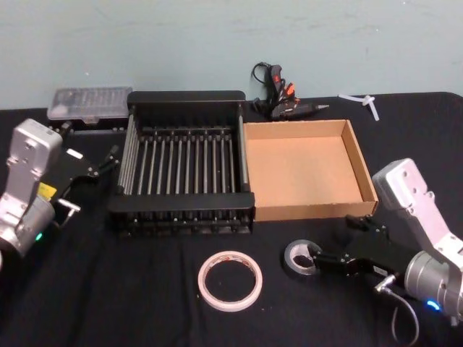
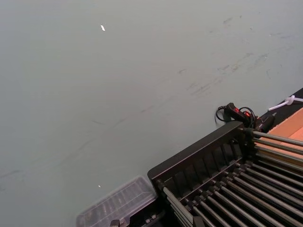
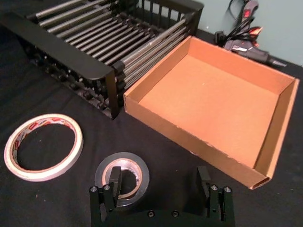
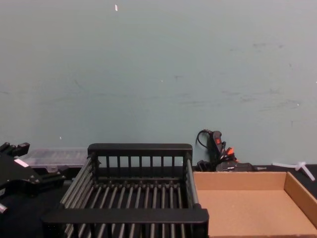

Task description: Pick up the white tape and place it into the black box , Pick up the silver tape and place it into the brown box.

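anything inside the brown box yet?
Nothing: the brown box shows a bare cardboard floor. The silver tape lies on the table before it, at the open right gripper.

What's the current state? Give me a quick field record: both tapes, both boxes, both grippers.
white tape: flat on the table in front of the black box, untouched
silver tape: flat on the table in front of the brown box, right of the white tape
black box: no tape in it
brown box: no tape in it
right gripper: open, low at the silver tape, neither finger inside its core yet
left gripper: off the black box's left side, away from both tapes
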You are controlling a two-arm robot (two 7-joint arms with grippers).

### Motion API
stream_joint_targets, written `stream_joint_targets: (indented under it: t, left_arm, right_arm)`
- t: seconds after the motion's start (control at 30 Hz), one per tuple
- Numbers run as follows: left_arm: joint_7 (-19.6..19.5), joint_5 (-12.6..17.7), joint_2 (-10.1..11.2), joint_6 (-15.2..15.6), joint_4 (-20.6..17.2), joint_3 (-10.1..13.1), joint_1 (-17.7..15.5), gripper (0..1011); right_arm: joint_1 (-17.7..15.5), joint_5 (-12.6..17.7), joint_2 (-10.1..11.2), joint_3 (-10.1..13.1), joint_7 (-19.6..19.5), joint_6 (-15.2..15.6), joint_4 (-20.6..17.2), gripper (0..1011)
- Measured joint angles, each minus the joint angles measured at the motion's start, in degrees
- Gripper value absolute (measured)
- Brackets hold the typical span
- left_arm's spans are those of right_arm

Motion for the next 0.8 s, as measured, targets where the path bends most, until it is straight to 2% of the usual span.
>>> stream_joint_targets:
  t: [0.2, 0.8]
  left_arm:
    - [0.0, 0.0, 0.0, 0.0, 0.0, 0.0, 0.0, 1001]
    - [0.0, 0.0, 0.0, 0.0, 0.0, 0.0, 0.0, 1002]
  right_arm:
    - [1.3, -1.1, -1.1, -0.8, 0.7, 2.0, 1.4, 1002]
    - [3.8, -3.9, -4.2, -1.6, 2.3, 4.0, 4.8, 1002]
